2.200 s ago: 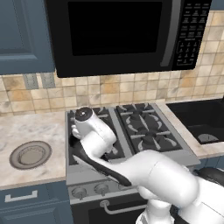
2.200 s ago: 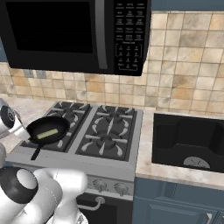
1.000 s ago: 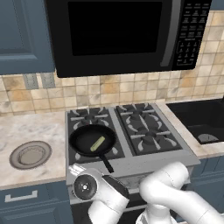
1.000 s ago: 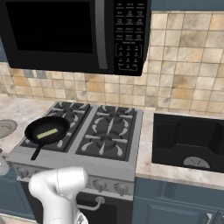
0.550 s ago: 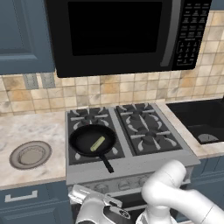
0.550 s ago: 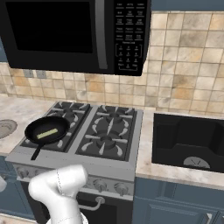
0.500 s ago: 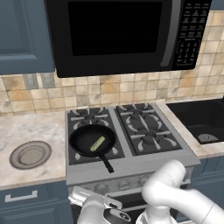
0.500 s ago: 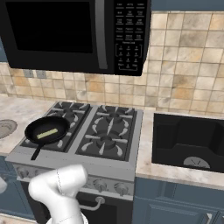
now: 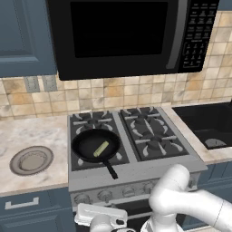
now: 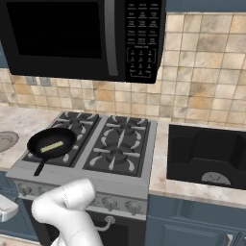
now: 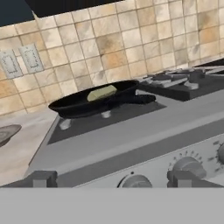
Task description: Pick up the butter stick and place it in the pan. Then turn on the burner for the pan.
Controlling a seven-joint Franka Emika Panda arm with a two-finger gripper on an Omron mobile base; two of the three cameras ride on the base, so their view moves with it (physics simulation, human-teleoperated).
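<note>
The butter stick (image 9: 101,148) lies inside the pan (image 9: 95,145), which sits on the front left burner (image 9: 93,152) of the stove (image 9: 154,158), its handle pointing toward the front edge. The gripper (image 11: 111,178) hangs low in front of the stove, level with the knobs (image 11: 188,165), with its two fingertips (image 11: 41,178) spread wide apart and nothing between them. A grey plate (image 9: 31,160) rests on the counter (image 9: 27,136) to the left of the stove.
</note>
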